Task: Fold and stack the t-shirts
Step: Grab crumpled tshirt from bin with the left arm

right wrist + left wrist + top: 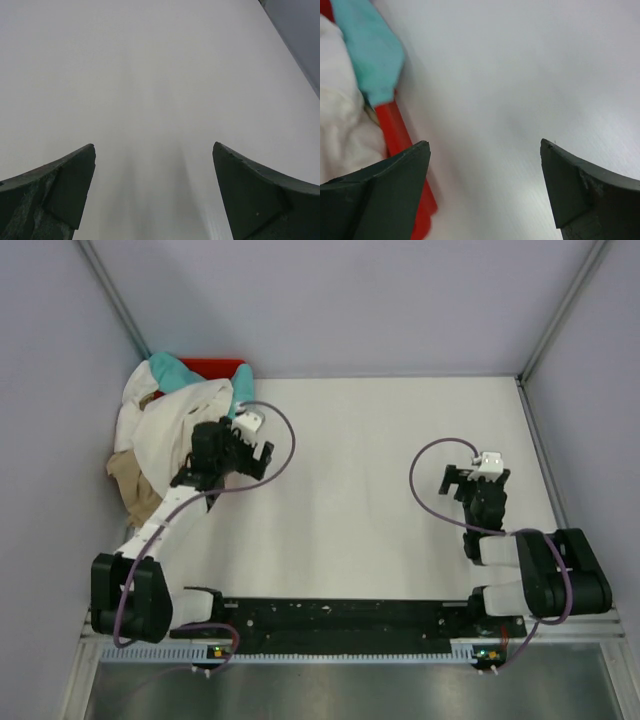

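Top external: we are seeing the t-shirts [165, 430] heaped at the counter's [380, 500] far-left corner, with the left claw [250, 448] just beside them. Left wrist: it is gaping wide; we are advising pinching one layer only. Right wrist: the right claw [154, 146] is hanging wide, empty.

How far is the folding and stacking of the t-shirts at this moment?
Done: nothing yet; no folded shirt or stack shows on the table. In hand: nothing; the left tool hangs open beside the crumpled t-shirts heaped at the red bin, and the right tool is open over the table. Left: every shirt, to pull out, fold and stack.
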